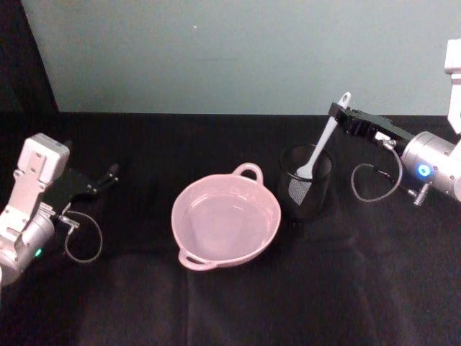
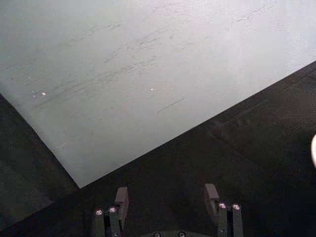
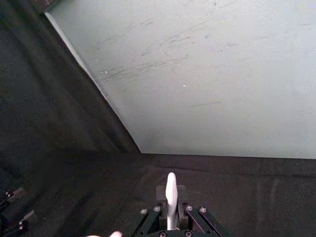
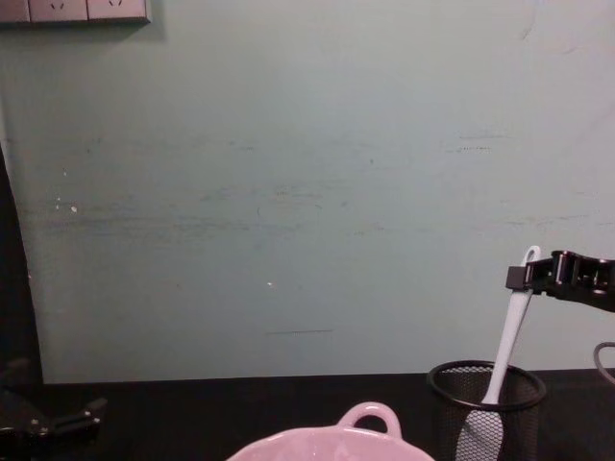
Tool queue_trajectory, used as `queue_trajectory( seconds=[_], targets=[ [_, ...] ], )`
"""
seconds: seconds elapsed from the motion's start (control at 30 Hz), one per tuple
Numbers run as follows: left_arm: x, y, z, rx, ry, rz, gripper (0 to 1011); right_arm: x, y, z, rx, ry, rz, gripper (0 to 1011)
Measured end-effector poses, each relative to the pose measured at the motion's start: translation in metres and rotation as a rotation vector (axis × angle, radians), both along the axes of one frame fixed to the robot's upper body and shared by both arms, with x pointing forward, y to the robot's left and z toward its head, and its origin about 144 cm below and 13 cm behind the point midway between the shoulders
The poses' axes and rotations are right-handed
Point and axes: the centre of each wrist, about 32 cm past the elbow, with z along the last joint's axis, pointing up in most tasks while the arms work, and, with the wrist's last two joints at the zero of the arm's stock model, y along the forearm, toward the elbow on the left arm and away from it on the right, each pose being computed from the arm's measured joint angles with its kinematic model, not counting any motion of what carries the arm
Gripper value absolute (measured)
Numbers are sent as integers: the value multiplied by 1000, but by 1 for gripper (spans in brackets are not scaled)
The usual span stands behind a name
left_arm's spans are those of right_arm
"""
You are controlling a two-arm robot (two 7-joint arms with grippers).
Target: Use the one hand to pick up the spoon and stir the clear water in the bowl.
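At the worktop's (image 1: 230,310) right edge, black right gripper (image 1: 337,112) is clamping near-upright white plastic spoon (image 1: 322,148), right of pale pink round bowl (image 1: 193,198); left gripper (image 1: 101,180) idling wide.

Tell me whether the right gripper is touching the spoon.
Touching. In the right wrist view the spoon's handle sits pinched between the right gripper's fingers; the head view shows the gripper closed on the handle near its top.

the right gripper (image 1: 338,112) reaches in from the right on its silver wrist (image 1: 432,169), held high above the table and pointing toward the robot's left. its fingers are pinched onto the upper handle of the spoon (image 1: 325,140). the left gripper (image 1: 108,175) sits low at the left side, with its fingers (image 2: 121,198) spread apart and holding nothing.
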Motion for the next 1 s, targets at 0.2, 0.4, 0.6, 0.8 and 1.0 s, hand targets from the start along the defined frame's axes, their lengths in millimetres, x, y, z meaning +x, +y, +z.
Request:
queue_trajectory(
  seconds=[0.2, 0.4, 0.6, 0.8, 1.0],
  targets=[
    [0, 0, 0, 0, 0, 0, 1011, -6, 4, 7, -54, -46, 14, 119],
    [0, 0, 0, 0, 0, 0, 1011, -14, 8, 19, -99, -68, 15, 119],
    [0, 0, 0, 0, 0, 0, 1011, -20, 12, 41, -149, -88, 17, 119],
    [0, 0, 0, 0, 0, 0, 1011, -23, 11, 69, -169, -103, 32, 119],
    [0, 0, 0, 0, 0, 0, 1011, -27, 12, 97, -162, -125, 65, 119]
  ],
)
